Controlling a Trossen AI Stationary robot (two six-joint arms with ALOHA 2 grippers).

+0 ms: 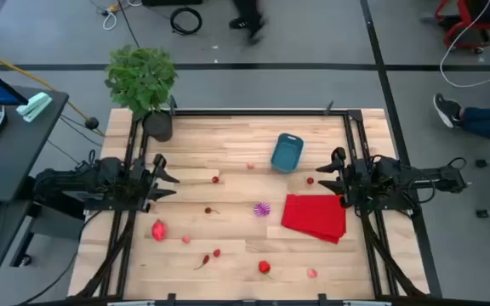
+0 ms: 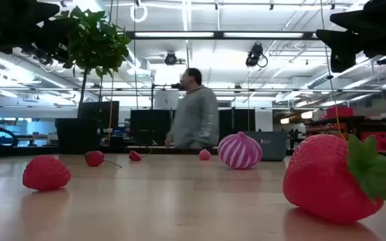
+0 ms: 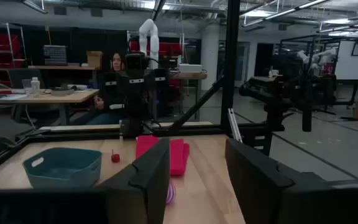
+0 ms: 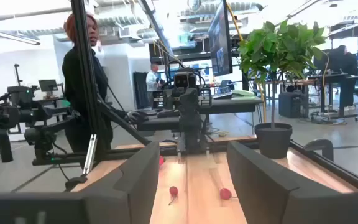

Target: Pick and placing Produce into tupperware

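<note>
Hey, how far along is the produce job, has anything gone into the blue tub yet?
Nothing looks done: the tupperware appears empty. Nothing is in hand either; the left gripper and right gripper hang open at the table's sides. All of it is left: the produce lies scattered on the wood, such as the spiky purple one, a strawberry and a pink piece.

Seen from above, the left claw (image 1: 170, 179) hangs open at the counter's (image 1: 228, 136) left side, the right claw (image 1: 323, 179) open at its right side. Just beside the right claw lies a red cloth (image 1: 315, 218), with the blue tupperware (image 1: 287, 152) near it, tilted. Between the claws sits a spiky purple piece (image 1: 263, 208). Small red produce (image 1: 158, 229) is scattered near the left claw. A potted plant (image 1: 145, 85) stands near the left claw.
</note>
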